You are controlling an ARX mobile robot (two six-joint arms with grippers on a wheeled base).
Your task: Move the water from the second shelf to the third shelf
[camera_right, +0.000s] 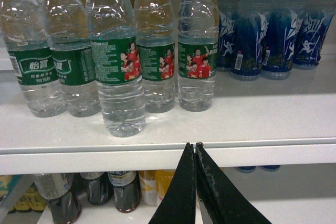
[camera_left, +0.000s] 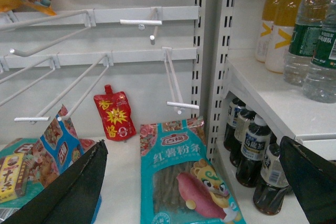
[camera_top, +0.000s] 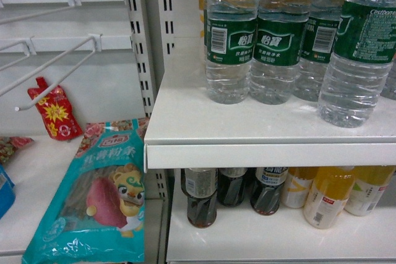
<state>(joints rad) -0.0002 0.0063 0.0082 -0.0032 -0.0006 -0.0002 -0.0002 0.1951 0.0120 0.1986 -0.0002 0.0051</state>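
Several water bottles (camera_top: 230,35) with dark green labels stand on a white shelf (camera_top: 247,153). In the right wrist view one water bottle (camera_right: 116,66) stands forward of the row, near the shelf edge (camera_right: 105,148). My right gripper (camera_right: 195,145) is shut and empty, with its tips just in front of that edge, to the right of the forward bottle. My left gripper (camera_left: 194,141) is open and empty, low beside the shelf unit, with water bottles (camera_left: 315,40) up to its right. Neither gripper shows in the head view.
On the shelf below stand dark tea bottles (camera_top: 202,199) and yellow drink bottles (camera_top: 328,196). Blue drink bottles (camera_right: 273,30) stand right of the water. Left of the upright are wire hooks (camera_top: 55,66), a red pouch (camera_top: 54,112) and a teal noodle bag (camera_top: 102,202).
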